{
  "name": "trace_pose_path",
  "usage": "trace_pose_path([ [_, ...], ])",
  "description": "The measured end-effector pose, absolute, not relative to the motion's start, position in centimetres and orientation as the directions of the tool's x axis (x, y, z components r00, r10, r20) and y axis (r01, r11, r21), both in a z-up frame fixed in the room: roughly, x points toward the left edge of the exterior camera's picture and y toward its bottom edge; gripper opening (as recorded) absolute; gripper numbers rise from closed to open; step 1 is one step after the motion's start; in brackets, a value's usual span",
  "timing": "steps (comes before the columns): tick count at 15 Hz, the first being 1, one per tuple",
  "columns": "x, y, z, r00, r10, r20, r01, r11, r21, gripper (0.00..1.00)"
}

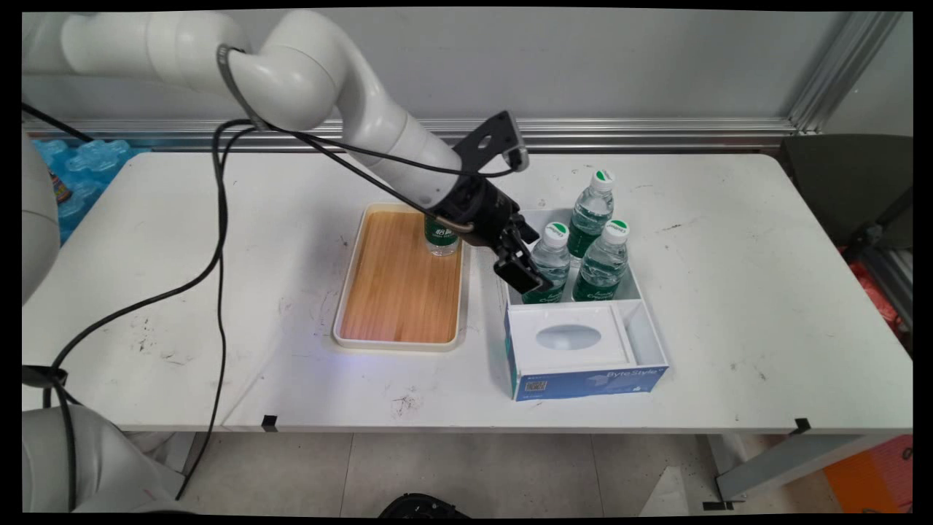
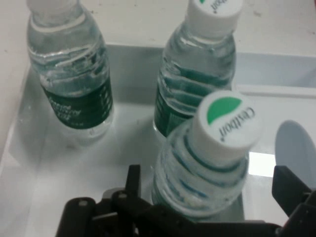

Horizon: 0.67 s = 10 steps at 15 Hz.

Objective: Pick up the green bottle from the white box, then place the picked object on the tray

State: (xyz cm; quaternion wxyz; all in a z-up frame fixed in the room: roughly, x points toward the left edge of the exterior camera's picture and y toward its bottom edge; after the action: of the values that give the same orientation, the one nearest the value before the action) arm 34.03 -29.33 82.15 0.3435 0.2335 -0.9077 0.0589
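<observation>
1. Main view: gripper (image 1: pixel 526 264) sits right of frame centre, over the left rear corner of the white box (image 1: pixel 651 332), just beside the nearest bottle (image 1: pixel 549 264).
2. Hand view: that bottle (image 2: pixel 207 163), white cap with a green mark, stands between the two spread fingers (image 2: pixel 291 190); no contact visible, pincer released.
3. Two more capped bottles (image 1: pixel 592 211) (image 1: pixel 604 261) stand upright in the same rear compartment.
4. Tissue box (image 1: pixel 572 350) fills the front of the white box, lower right of centre.
5. Wooden tray (image 1: pixel 399 281) lies at frame centre; one bottle (image 1: pixel 442 239) stands at its upper right corner, partly hidden by the arm.
</observation>
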Motion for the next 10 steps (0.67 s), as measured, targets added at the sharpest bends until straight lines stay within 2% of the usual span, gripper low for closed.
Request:
trace_pose_path([
  [5, 32.8, -30.2, 81.0, -0.65, -0.385, 0.655, -0.474, 0.879, 0.046, 1.0],
  [6, 32.6, -30.3, 80.8, -0.649, -0.385, 0.656, -0.476, 0.878, 0.045, 0.0],
  [10, 32.3, -30.6, 80.5, -0.647, -0.381, 0.66, -0.477, 0.878, 0.039, 0.0],
])
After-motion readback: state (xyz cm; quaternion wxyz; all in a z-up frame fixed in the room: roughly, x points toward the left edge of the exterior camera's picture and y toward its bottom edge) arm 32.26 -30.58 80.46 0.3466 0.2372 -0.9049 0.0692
